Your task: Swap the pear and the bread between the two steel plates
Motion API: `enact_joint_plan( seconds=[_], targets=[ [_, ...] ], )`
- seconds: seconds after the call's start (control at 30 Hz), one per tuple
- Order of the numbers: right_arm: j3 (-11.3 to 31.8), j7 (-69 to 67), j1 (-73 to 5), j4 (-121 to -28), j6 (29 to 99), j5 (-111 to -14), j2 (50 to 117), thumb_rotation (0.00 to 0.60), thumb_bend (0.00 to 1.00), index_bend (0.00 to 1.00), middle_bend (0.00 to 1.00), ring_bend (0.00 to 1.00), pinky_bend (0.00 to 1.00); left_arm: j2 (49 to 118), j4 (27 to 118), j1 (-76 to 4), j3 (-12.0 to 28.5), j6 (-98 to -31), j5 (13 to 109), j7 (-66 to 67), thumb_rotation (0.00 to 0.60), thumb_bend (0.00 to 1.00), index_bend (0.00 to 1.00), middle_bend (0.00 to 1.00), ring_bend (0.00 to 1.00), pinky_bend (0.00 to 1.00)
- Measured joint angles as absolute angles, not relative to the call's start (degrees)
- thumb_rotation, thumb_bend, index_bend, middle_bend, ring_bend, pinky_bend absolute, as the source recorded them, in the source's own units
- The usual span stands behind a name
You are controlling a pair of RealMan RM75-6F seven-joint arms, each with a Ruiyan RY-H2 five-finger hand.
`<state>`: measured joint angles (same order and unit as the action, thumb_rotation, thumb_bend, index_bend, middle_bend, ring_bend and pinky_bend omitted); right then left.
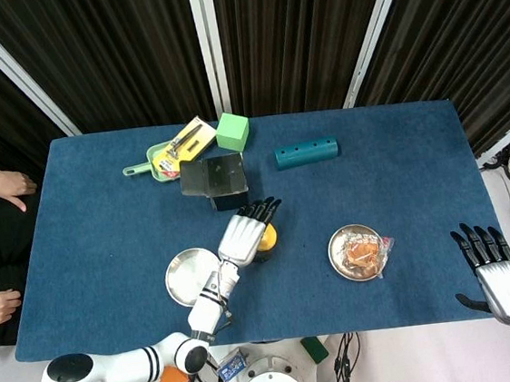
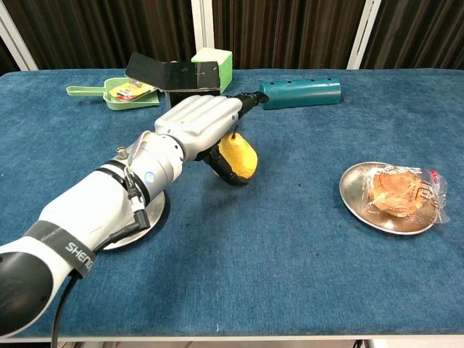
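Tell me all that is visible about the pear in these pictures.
The pear is yellow, smooth-skinned and looks whole. It sits on the blue table, between the two steel plates and on neither of them, nearer the left plate. The left hand lies over it with the fingers stretched out above and the dark thumb beside it, so part of it is hidden. Whether the hand touches it cannot be told. Its stem end is not clear.

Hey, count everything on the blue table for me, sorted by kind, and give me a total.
Steel plates: 2
Food: 2, pear, bread
Green cube: 1
Teal block: 1
Black box: 1
Green dustpan: 1
Yellow packet: 1
Total: 9
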<state>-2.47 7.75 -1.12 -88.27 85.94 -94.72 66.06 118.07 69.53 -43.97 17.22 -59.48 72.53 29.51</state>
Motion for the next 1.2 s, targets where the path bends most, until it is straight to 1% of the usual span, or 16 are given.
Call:
enact_joint_plan(
  seconds=[0.2, 0.3, 0.43, 0.53, 0.6, 0.67, 0.77, 0.9, 0.97, 1.07, 1.2],
  targets=[
    [-2.56, 7.94, -1.2, -88.1, 86.27, -95.4, 66.44, 0.6, 0.14, 0.0, 0.0, 0.0, 0.0, 114.81, 77.11, -42.87, 15.25, -60.36, 72.34, 31.68, 0.6, 0.0, 0.02, 0.06, 0.08, 0.21],
    [-2.44, 7.73, -1.82, -87.77, 86.36, -96.55, 66.75, 0.599, 0.15, 0.0, 0.0, 0.0, 0.0, 110.85, 82.97, -41.4, 13.4, -62.33, 73.56, 33.6, 0.6, 0.0, 0.02, 0.06, 0.07, 0.21],
    [-1.98, 7.71, -4.25, -87.72, 84.85, -98.29, 67.0, 0.599, 0.15, 0.0, 0.0, 0.0, 0.0, 102.29, 91.22, -37.81, 9.7, -67.06, 76.84, 35.33, 0.6, 0.0, 0.02, 0.06, 0.06, 0.21],
    [-1.05, 8.9, -6.96, -88.27, 81.56, -98.59, 67.13, 0.598, 0.14, 0.0, 0.0, 0.0, 0.0, 94.56, 95.56, -33.78, 5.94, -71.66, 79.87, 34.98, 0.6, 0.0, 0.02, 0.06, 0.06, 0.21],
    [-0.24, 9.93, -9.23, -88.91, 78.08, -98.15, 67.26, 0.598, 0.14, 0.0, 0.0, 0.0, 0.0, 89.47, 97.48, -30.65, 3.06, -74.78, 81.98, 33.32, 0.6, 0.0, 0.02, 0.06, 0.06, 0.21],
    [0.6, 11.03, -11.73, -89.62, 73.71, -97.15, 67.49, 0.598, 0.15, 0.0, 0.0, 0.0, 0.0, 85.86, 98.26, -28.13, 0.85, -77.16, 83.61, 30.39, 0.6, 0.0, 0.02, 0.06, 0.06, 0.21],
    [1.97, 13.0, -15.63, -90.35, 66.71, -94.57, 68.37, 0.598, 0.17, 0.0, 0.0, 0.0, 0.02, 83.04, 98.02, -25.23, -1.4, -79.61, 85.34, 25.16, 0.6, 0.0, 0.02, 0.06, 0.06, 0.2],
    [3.47, 15.66, -20.43, -90.29, 59.07, -89.76, 71.02, 0.597, 0.19, 0.0, 0.0, 0.0, 0.04, 80.3, 95.93, -22.26, -3.17, -81.31, 86.96, 19.92, 0.6, 0.01, 0.02, 0.06, 0.06, 0.2],
    [3.87, 16.5, -22.35, -90.08, 56.35, -87.46, 72.48, 0.597, 0.2, 0.0, 0.0, 0.0, 0.04, 79.7, 94.86, -21.55, -3.37, -81.61, 87.52, 18.78, 0.6, 0.01, 0.02, 0.06, 0.06, 0.2],
    [3.86, 17.01, -23.94, -90.11, 54.01, -85.83, 73.42, 0.598, 0.21, 0.0, 0.0, 0.0, 0.04, 79.15, 94.36, -20.97, -3.11, -81.78, 88.1, 17.97, 0.6, 0.01, 0.02, 0.06, 0.06, 0.2],
    [3.59, 18.28, -24.94, -90.4, 52.57, -84.56, 73.57, 0.597, 0.23, 0.01, 0.0, 0.0, 0.06, 78.86, 94.26, -20.57, -2.56, -81.81, 88.36, 17.57, 0.6, 0.01, 0.02, 0.06, 0.06, 0.2]
  ],
)
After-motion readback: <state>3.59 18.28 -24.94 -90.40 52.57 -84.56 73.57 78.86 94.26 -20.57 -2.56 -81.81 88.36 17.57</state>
